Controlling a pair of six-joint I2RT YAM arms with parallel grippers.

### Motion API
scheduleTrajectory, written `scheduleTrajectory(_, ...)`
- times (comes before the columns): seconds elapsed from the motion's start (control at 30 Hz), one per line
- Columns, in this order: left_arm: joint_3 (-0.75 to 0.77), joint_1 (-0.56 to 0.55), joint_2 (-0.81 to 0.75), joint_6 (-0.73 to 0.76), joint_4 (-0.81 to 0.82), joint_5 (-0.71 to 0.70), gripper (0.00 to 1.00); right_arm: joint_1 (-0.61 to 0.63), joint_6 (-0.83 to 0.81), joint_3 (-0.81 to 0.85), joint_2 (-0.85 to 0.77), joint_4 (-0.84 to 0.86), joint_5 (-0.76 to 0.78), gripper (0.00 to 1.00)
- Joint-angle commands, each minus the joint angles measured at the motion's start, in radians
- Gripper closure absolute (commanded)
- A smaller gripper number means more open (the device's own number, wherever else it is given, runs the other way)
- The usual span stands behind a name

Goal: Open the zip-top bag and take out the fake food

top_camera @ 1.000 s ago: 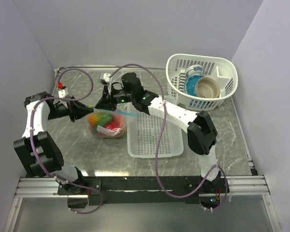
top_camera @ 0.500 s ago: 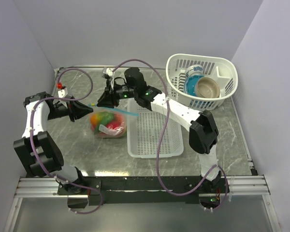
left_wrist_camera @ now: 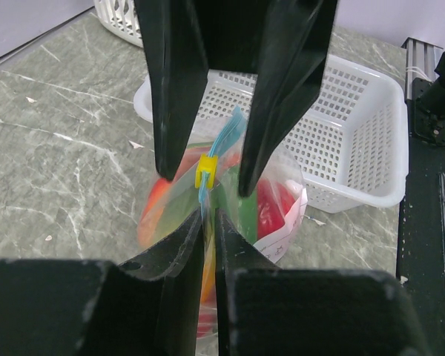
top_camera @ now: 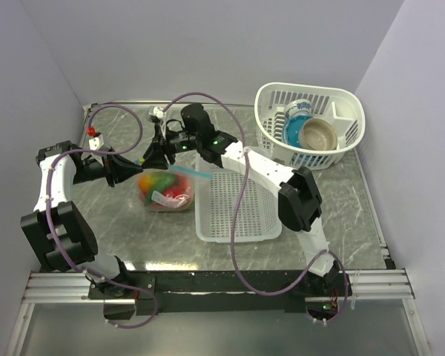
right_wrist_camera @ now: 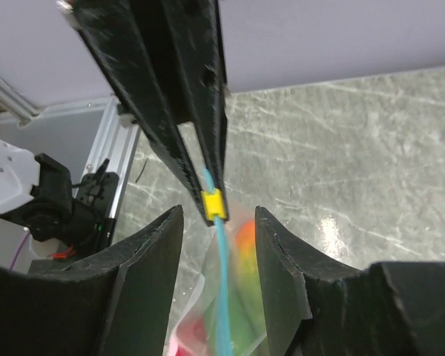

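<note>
Right gripper point(top_camera: 154, 154) has barely moved, its fingers now spread apart on either side of the yellow slider point(left_wrist_camera: 205, 170). Left gripper point(top_camera: 136, 166) has not shifted; it is clamped on the teal strip of the one zip-top bag point(top_camera: 167, 194), which rests on the table just left of the flat basket point(top_camera: 237, 233). Inside the bag lies the fake food point(top_camera: 159, 182), red, green and orange, its number unclear. Two white baskets are present; the oval one point(top_camera: 271, 100), far right, contains a blue bowl point(top_camera: 293, 130) and a tan bowl point(top_camera: 317, 133). Grey marbled table point(top_camera: 119, 230), pale lilac walls point(top_camera: 208, 44).
</note>
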Motion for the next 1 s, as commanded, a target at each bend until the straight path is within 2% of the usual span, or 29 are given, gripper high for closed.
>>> scheduleTrajectory(0.0, 0.026, 0.001, -0.013, 0.007, -0.028, 0.115, 0.84, 0.007, 0.0, 0.053, 0.003, 0.01, -0.025, 0.51)
scheduleTrajectory(0.2, 0.026, 0.001, -0.003, 0.009, -0.028, 0.116, 0.83, 0.007, 0.006, 0.076, 0.015, 0.004, -0.053, 0.61)
scheduleTrajectory(0.47, 0.021, 0.001, 0.007, 0.015, -0.026, 0.112, 0.83, 0.016, 0.002, 0.079, 0.012, 0.004, -0.076, 0.62)
scheduleTrajectory(0.6, 0.022, 0.001, 0.011, 0.019, -0.028, 0.115, 0.83, 0.016, 0.0, 0.083, 0.015, 0.0, -0.083, 0.66)
scheduleTrajectory(0.83, 0.016, 0.001, 0.014, 0.018, -0.028, 0.108, 0.83, 0.019, -0.004, 0.077, 0.007, -0.006, -0.093, 0.66)
scheduleTrajectory(0.97, 0.016, 0.001, 0.011, 0.016, -0.028, 0.105, 0.83, 0.031, -0.038, 0.074, -0.014, -0.026, -0.105, 0.59)
